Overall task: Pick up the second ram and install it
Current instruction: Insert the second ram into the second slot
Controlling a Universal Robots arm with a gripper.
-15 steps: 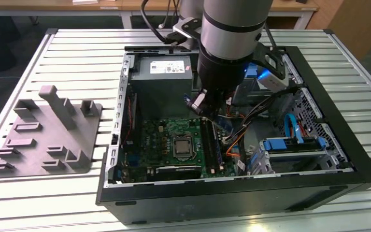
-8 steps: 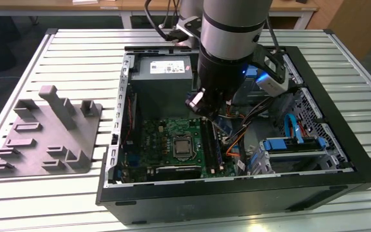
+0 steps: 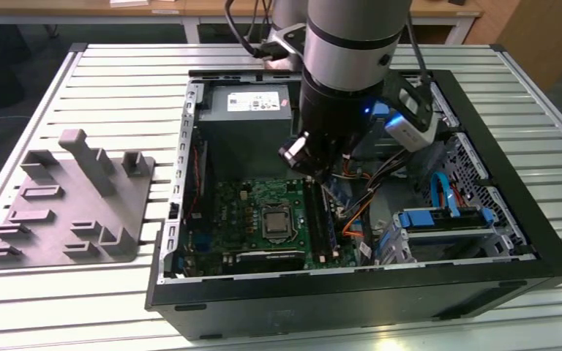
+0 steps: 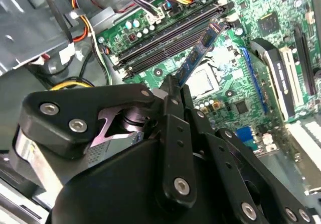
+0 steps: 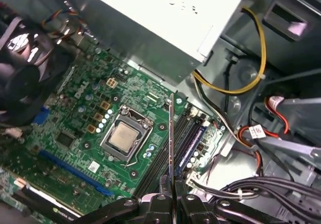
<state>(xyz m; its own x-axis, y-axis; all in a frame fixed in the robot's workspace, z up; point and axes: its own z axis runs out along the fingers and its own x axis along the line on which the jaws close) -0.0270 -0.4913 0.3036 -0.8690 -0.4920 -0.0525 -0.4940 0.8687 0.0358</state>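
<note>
Exterior view: across the middle of the frame, the slatted metal table (image 3: 66, 307) carries an open black computer case (image 3: 359, 300). A grey fixture tray (image 3: 66, 212) lies at the left of the frame. Inside the case sits the green motherboard (image 3: 246, 219), and the arm (image 3: 350, 51) reaches down over it at frame centre. In the first wrist view the gripper (image 5: 173, 196) pinches the second ram (image 5: 171, 138) by one end. The stick is over the memory slots (image 5: 185, 138), beside the processor socket (image 5: 125, 136); I cannot tell whether it touches them. Beyond the table, along the top of the frame, wooden desks (image 3: 213, 9) stand on a dark floor (image 3: 8, 110).
</note>
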